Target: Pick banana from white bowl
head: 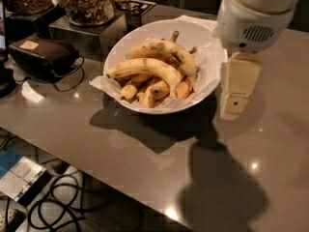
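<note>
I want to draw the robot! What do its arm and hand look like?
Its arm is a fat, rounded white shell with an oval grille of slots and a dark dot. Below it, the hand is a blocky cream-yellow piece with one small dark hole, just right of the white bowl. No cables show.

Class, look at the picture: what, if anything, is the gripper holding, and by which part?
Nothing. The gripper hangs just right of the white bowl, and the banana lies inside it, untouched.
</note>
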`<state>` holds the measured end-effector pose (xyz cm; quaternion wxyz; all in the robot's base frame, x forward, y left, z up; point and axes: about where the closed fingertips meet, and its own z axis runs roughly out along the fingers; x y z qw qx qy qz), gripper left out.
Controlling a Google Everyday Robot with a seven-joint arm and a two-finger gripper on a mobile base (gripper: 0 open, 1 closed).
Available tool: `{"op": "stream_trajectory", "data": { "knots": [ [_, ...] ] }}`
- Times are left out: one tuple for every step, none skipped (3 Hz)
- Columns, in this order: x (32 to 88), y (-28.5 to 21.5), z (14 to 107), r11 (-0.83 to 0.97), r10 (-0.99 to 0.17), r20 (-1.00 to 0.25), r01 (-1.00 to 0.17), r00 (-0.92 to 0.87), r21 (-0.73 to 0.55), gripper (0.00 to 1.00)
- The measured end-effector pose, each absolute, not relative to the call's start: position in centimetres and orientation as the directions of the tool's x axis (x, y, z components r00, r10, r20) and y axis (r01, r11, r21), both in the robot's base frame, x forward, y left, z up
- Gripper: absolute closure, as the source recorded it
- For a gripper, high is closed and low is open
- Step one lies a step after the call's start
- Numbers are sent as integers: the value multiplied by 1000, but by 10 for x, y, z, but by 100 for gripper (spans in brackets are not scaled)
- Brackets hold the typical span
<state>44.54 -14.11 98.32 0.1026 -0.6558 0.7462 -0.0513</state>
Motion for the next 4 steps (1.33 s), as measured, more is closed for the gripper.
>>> {"op": "stream_trajectory", "data": {
  "knots": [
    [450, -131, 984, 116, -991, -87, -968, -99, -224, 0],
    [457, -116, 987, 122, -984, -154, -970, -90, -211, 0],
    [463, -88, 999, 79, -978, -202, -979, -40, -187, 0],
    [467, -62, 1009, 34, -973, -230, -984, 7, -174, 0]
  ]
}}
